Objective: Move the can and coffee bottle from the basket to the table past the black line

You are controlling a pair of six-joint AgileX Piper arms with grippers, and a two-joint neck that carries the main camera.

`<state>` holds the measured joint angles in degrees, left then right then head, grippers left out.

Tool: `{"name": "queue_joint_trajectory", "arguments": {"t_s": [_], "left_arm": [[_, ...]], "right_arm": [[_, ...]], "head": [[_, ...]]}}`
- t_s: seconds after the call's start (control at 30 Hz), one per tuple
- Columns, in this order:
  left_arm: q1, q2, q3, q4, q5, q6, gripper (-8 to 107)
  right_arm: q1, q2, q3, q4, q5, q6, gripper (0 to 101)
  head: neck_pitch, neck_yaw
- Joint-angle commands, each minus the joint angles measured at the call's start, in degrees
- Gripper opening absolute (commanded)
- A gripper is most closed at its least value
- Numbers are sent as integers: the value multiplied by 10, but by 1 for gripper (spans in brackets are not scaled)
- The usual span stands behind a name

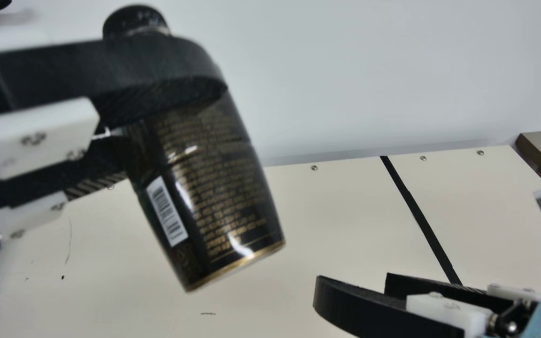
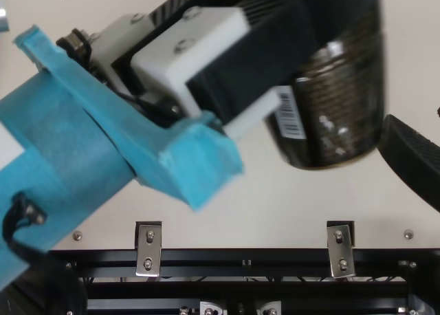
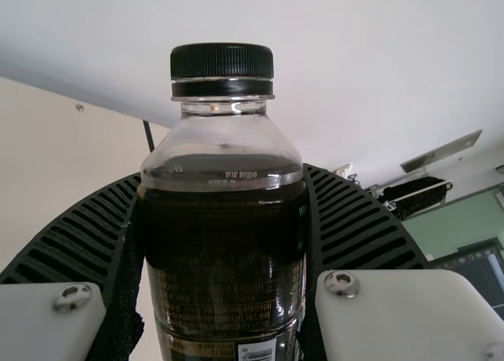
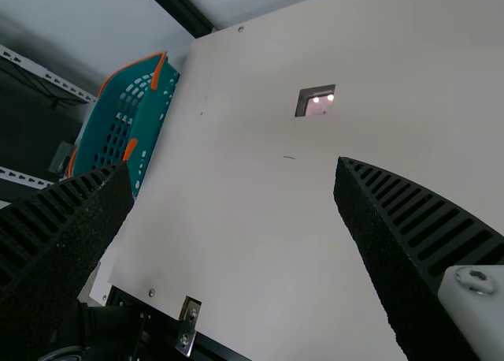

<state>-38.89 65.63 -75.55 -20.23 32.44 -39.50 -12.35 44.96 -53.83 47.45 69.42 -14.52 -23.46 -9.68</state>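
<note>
Coffee bottle [image 1: 219, 197] hangs clamped in left pincer [image 1: 174, 112], open table [image 1: 336, 211] reaching to black line [image 1: 419, 211], right pincer [image 1: 352, 286] gaping.

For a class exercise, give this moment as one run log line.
left hand: holding bottle, tilted, above table | right hand: open, empty | basket: at table edge | bottle: short of black line

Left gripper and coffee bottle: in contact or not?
Touching. In the left wrist view, the left gripper has a ribbed finger against each side of the coffee bottle, just below its clear shoulder.
</note>
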Motion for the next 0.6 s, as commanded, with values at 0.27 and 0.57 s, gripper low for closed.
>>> {"name": "queue_joint_trajectory", "arguments": {"t_s": [0.27, 0.57], "left_arm": [[57, -38, 154, -222, -55, 141, 10], [100, -68, 259, -456, -89, 330, 10]], "right_arm": [[0, 0, 0, 0, 0, 0, 101], [0, 0, 0, 0, 0, 0, 101]], "head": [[-15, -4], [-15, -4]]}}
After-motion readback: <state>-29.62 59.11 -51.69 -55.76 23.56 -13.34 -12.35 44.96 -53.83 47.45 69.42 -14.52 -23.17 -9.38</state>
